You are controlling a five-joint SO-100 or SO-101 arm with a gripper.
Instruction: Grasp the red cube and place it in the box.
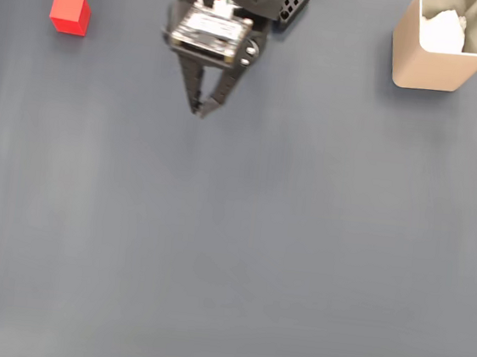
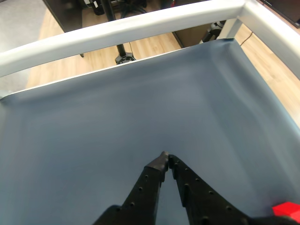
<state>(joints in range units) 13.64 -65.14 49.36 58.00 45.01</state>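
Fixed view, read from left to right: the cube (image 1: 70,13) sits in the upper left of the frame, flat on the grey desk (image 1: 230,254) and clear of everything else. Near the top centre is the arm, with the tool (image 1: 200,109) pointing down the frame. The box (image 1: 445,44) stands in the upper right corner, upright, with something white and crumpled inside it; what that is cannot be told.

By these pictures the task has barely begun. The cube is not grasped and not lifted, and it lies well apart from the tool, with bare desk between them. The box is farther off again, on the opposite side of the arm. All the steps are left: reach to the cube, close on it, carry it across the frame, and drop it in the box.

The tool is clenched, or very nearly so. Its two fingers meet at the tips in the fixed view, and the wrist view shows the same: the tool (image 2: 165,157) rises from the bottom edge with its tips together and nothing between them. It holds nothing. It seems to hang above the desk rather than rest on it, though that is hard to be sure of. A corner of the cube (image 2: 287,209) peeks in at the lower right of the wrist view, off to one side of the tips. The tool would need to open before any grasp.
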